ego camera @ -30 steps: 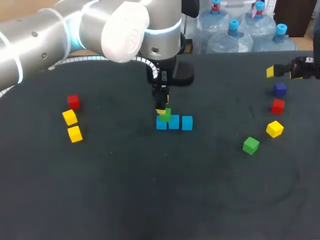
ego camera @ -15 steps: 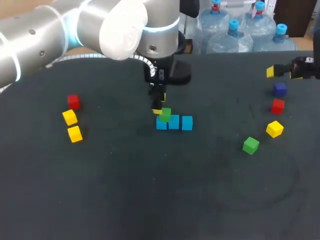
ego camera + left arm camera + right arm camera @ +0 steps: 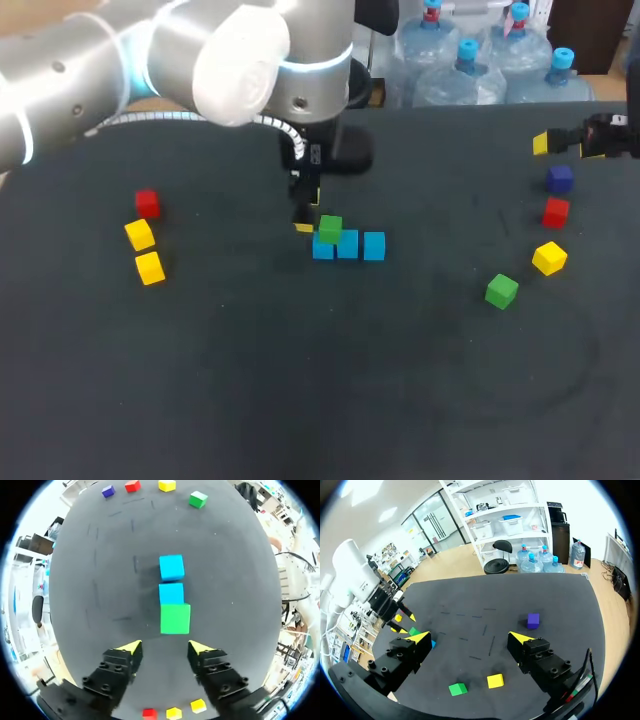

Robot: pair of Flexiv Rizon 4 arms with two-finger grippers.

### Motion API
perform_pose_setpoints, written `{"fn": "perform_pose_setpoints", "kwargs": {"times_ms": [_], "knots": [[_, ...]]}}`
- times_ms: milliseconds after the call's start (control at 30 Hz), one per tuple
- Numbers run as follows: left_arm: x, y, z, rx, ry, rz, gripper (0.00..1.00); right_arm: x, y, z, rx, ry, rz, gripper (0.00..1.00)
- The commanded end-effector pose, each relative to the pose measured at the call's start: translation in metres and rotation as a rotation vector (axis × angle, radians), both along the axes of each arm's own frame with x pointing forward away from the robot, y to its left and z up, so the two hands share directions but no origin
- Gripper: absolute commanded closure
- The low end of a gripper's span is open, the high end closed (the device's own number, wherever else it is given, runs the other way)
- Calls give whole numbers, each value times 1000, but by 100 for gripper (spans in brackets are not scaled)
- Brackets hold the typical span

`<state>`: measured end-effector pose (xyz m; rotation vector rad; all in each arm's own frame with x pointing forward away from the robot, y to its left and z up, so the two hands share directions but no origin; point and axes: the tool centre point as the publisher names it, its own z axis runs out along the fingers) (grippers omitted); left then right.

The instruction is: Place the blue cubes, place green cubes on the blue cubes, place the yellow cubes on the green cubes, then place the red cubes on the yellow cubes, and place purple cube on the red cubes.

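As our silver left arm (image 3: 230,60) draws back over the dark grey matte table (image 3: 300,400), the left gripper (image 3: 162,647) hangs with its yellow-tipped fingers spread and empty. It is now just left of the stack it was pinching a second ago. Our right gripper (image 3: 470,637) waits at the far right edge, also spread on nothing. The row of three plain blue cubes (image 3: 348,246) lies mid-table, and the first plain green cube (image 3: 330,229) now rests free on its left end. We judge that placement done. A second green cube (image 3: 501,291) lies well apart at the near right, likely next for the row.
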<state>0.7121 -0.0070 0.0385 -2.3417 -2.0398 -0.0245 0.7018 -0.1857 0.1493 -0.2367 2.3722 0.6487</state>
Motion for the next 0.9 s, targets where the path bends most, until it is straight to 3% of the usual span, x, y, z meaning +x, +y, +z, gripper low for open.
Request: {"fn": "perform_pose_setpoints", "kwargs": {"times_ms": [33, 200, 467, 700, 900], "knots": [[3, 9, 1, 11, -10, 38, 0, -1, 0, 0, -2, 0, -1, 0], [5, 25, 13, 0, -48, 134, 0, -1, 0, 0, -2, 0, -1, 0], [-26, 42, 37, -73, -55, 170, 0, -1, 0, 0, -2, 0, -1, 0], [-59, 50, 37, -101, -60, 161, 0, -1, 0, 0, -2, 0, -1, 0], [-87, 43, 25, -88, -65, 110, 0, -1, 0, 0, -2, 0, -1, 0]]}}
